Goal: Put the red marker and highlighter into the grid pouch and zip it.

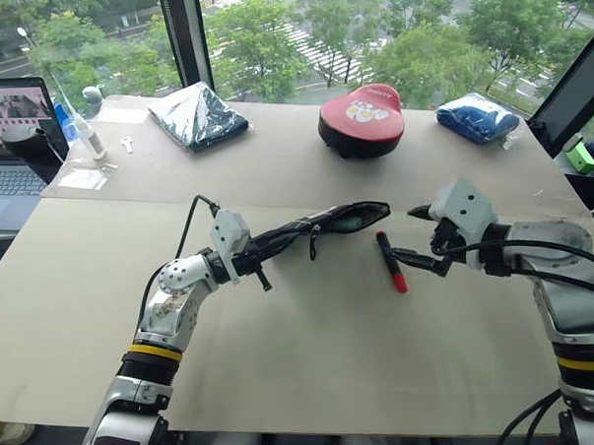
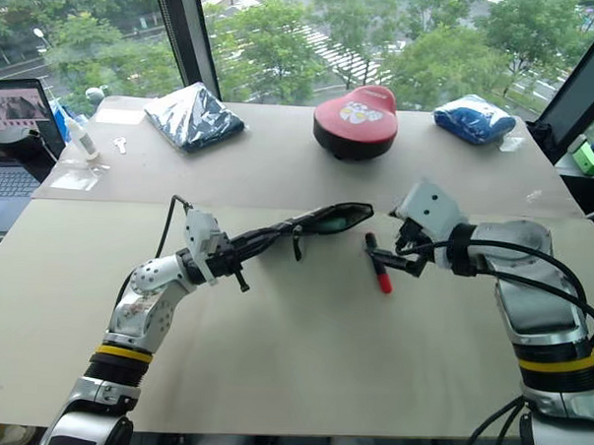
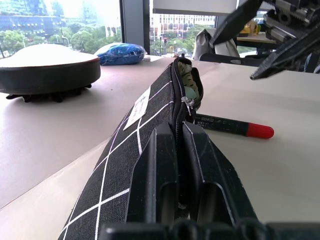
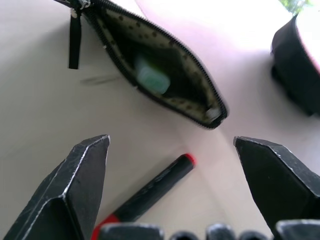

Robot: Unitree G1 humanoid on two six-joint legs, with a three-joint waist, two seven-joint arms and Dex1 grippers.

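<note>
The left hand (image 1: 276, 243) is pinching the grid pouch (image 1: 327, 222) held mouth-open, highlighter (image 4: 152, 79) inside. The right hand (image 1: 427, 236), spread wide, is hovering just beside the red marker (image 1: 392, 261), lying lengthwise on the surface (image 1: 301, 351) below the pouch mouth.

Matt black cloth grid pouch (image 3: 130, 150), dotted lining; smooth plastic red marker (image 3: 232, 127)
</note>
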